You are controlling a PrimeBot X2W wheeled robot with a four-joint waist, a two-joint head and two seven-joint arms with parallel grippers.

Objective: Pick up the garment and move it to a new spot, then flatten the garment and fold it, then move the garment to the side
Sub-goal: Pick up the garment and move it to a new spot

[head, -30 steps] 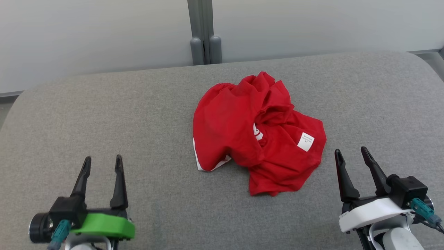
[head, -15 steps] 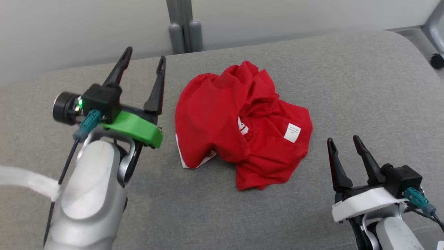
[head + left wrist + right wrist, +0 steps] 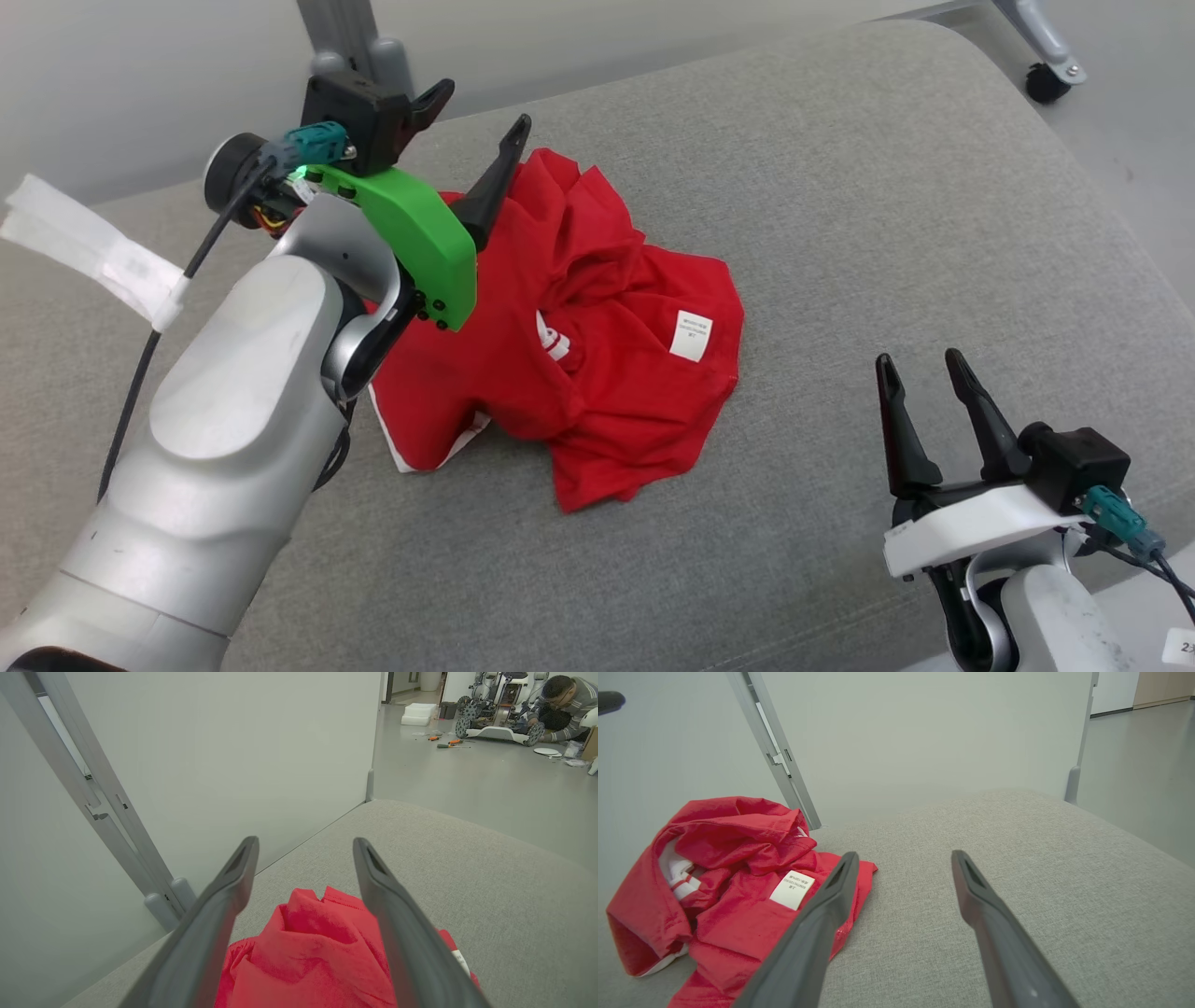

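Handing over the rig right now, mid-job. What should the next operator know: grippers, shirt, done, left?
Left gripper: open, empty, above the far edge of the red shirt.
Right gripper: open, empty, to the shirt's right, apart from it.
Shirt: crumpled heap, white label up, on the grey padded surface.
Done: nothing yet; shirt not grasped.
Left: pick up and relocate, flatten, fold, move aside.
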